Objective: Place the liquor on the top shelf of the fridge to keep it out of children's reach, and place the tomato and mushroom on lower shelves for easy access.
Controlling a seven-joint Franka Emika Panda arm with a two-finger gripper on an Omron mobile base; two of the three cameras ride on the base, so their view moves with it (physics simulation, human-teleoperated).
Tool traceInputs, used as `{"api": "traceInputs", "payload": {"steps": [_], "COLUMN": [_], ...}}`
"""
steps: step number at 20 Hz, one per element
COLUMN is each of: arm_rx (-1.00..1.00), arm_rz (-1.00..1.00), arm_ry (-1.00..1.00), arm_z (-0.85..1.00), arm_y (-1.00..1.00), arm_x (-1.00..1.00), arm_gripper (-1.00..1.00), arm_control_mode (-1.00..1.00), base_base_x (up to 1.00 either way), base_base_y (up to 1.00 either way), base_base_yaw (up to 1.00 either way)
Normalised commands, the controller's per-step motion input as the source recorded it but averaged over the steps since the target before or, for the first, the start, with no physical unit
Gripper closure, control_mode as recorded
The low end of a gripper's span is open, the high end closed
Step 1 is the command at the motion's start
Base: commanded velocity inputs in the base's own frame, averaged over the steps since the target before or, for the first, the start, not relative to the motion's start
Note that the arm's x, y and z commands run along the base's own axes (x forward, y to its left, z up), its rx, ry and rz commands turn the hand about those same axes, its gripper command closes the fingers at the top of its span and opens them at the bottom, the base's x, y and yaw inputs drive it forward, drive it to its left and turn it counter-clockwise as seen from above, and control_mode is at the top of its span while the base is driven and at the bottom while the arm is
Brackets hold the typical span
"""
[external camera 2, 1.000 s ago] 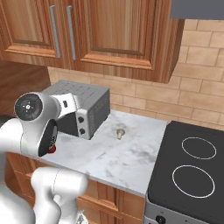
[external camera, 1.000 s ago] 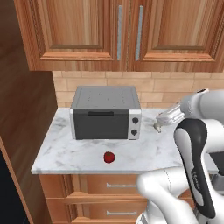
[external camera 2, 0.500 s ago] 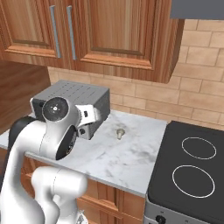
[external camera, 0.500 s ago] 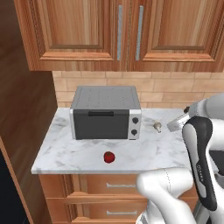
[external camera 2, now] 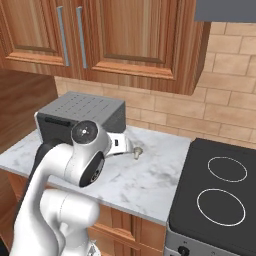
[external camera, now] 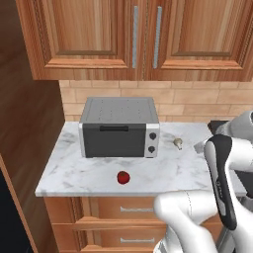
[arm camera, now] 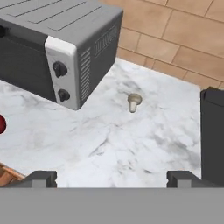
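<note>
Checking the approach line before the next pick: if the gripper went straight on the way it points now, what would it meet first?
Probably the bare marble counter short of the mushroom. The open gripper points down at the countertop between the oven and the stove; depth is hard to judge.

The tomato (arm camera: pixel 1 124) is cut off by the hand view's left edge.

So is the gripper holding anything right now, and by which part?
Nothing is held. The gripper is open above the counter; the mushroom lies apart from it.
</note>
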Motion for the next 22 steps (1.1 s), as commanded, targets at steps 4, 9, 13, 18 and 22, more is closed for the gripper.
{"api": "traceInputs", "payload": {"steps": [4,9,13,18,22], "arm_rx": [0.05,0.11,0.14,0.10,0.03], "arm_rz": [-0.11,-0.08,-0.01,0.00,0.00], "arm_ry": [0.10,0.14,0.13,0.07,0.03], "arm_z": [-0.24,-0.08,-0.03,-0.04,-0.21], "arm_y": [-0.12,0.00,-0.04,-0.01,0.00], "arm_x": [0.30,0.32,0.38,0.25,0.17], "arm_gripper": [-1.00,-1.00,-1.00,-1.00,-1.00], "arm_control_mode": [-1.00,-1.00,-1.00,-1.00,-1.00], "base_base_x": [0.00,0.00,0.00,0.00,0.00], "base_base_y": [0.00,0.00,0.00,0.00,0.00], "base_base_yaw": [0.00,0.00,0.00,0.00,0.00]}}
